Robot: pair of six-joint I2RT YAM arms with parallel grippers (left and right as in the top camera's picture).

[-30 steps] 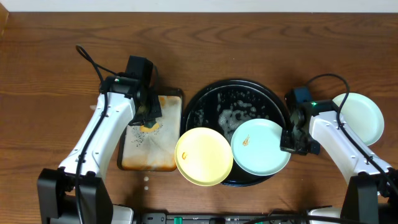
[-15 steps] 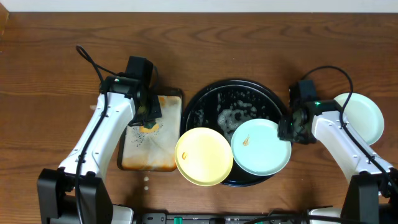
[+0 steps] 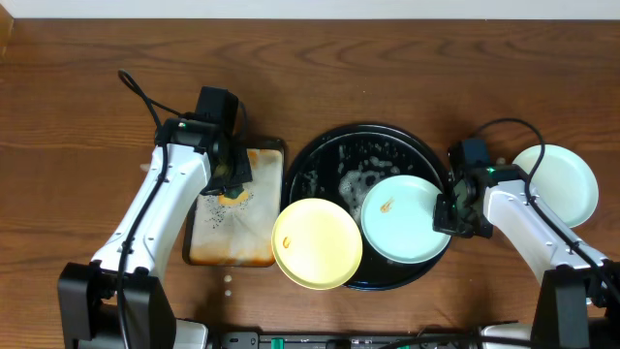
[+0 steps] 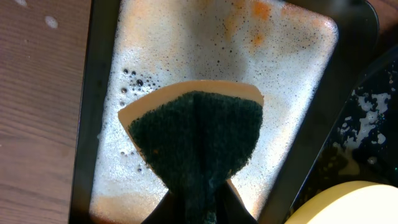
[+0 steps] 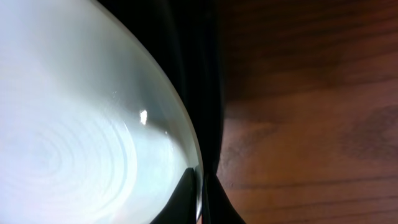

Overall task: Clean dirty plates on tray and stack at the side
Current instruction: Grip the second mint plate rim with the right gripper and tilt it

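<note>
A large round glossy black tray [image 3: 325, 160] with a raised rim is seen at the middle of the brown wooden table [image 3: 77, 78], its floor wet and flecked with foam. Two small round plastic plates are laid on it, both with the hollow side up. The pale yellow plate [image 3: 318, 243] is set across the tray's near-left rim, partly over the tray and partly over the table, and a small orange smear is carried near its left edge. The pale mint-blue plate [image 3: 405, 219] is placed just beside it on the right. It lies inside the tray against the near-right rim, with its orange smear a little left of centre. A second mint-blue plate [image 3: 567, 184] is found on the table to the right of the tray, partly covered by the right arm.

The right gripper [image 3: 449, 215] is clamped on the right edge of the pale mint-blue plate. In the right wrist view the thin rim is pinched between the dark fingertips [image 5: 179, 200].

The left gripper [image 3: 231, 176] is closed on a dark green scouring sponge with a yellow backing [image 4: 196, 143]. The sponge is bent between the jaws and its broad end is pointed away from the fingers. It is held over a smaller rectangular black tray [image 3: 232, 242] coated with orange-stained suds, whose long axis is run from the near side of the table to the far side. Whether the sponge is touching the suds cannot be told.
</note>
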